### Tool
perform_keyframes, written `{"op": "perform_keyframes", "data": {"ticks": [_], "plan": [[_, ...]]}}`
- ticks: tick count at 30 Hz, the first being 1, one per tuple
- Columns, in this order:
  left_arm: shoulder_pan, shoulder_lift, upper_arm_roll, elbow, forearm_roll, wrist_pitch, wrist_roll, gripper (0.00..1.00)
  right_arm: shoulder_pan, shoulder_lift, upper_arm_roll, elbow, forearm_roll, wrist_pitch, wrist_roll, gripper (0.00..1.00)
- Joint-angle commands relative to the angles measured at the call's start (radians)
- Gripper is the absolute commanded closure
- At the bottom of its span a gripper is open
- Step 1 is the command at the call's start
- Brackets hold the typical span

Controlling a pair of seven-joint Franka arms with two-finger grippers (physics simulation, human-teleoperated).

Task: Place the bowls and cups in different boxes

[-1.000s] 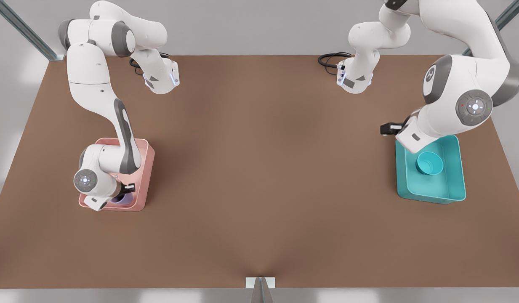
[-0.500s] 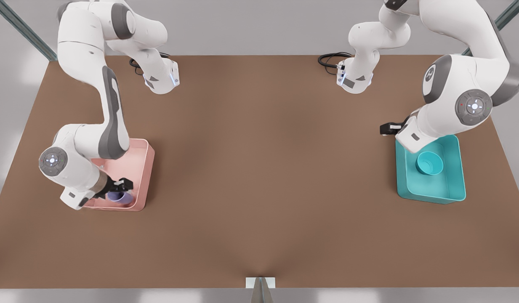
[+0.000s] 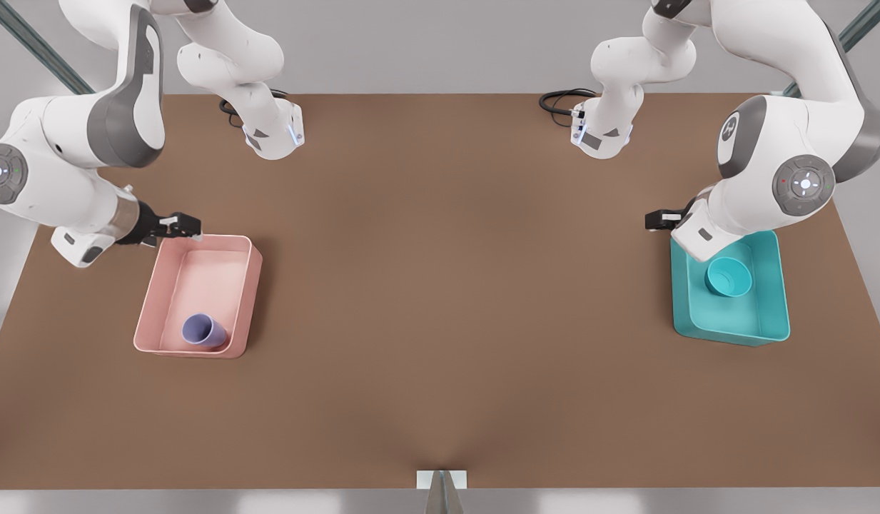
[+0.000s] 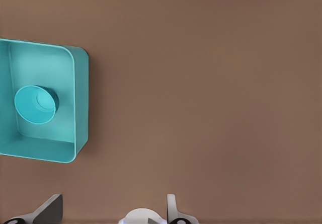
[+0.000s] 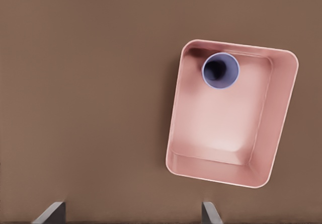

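1. Right gripper [image 3: 179, 227]: fingers spread, nothing between them, hanging above the far rim of the pink box [image 3: 250, 285]. Left/right go by the wrist views: the right wrist view looks down on the pink box.
2. The lavender cup [image 3: 203, 331] is inside the pink box, well below and away from that gripper, at the end of the box farthest from it. It looks slightly tipped toward the box's wall in the front view; the right wrist view looks straight into its mouth [image 5: 220, 70].
3. Left gripper [image 3: 657, 218]: fingers apart, empty, parked just off the teal box [image 3: 775, 314], beside the corner nearest it. Teal bowl [image 3: 728, 277] sits in that box, mouth up, near the gripper's end.
4. Judgement: both items are sorted, one per box. Task looks done; what's left is retreat.
5. To do it well: lift both arms straight up and away from the boxes before any sideways move, so neither finger clips a rim and drags a box.
6. Keep the fingers spread and do not dip back in. The cup sits close to the wall, so a nudge could topple it.
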Motion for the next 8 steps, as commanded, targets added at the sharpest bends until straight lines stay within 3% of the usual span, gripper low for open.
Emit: {"op": "perform_keyframes", "data": {"ticks": [1, 8], "plan": [[-0.001, -0.001, -0.001, 0.001, 0.001, 0.0, -0.003, 0.0, -0.002, -0.012, -0.001, -0.015, 0.001, -0.022, 0.137, 0.0], [0.003, -0.001, 0.001, 0.001, -0.001, 0.0, -0.004, 0.0, -0.028, -0.029, -0.01, -0.023, -0.04, -0.025, 0.136, 0.0]]}}
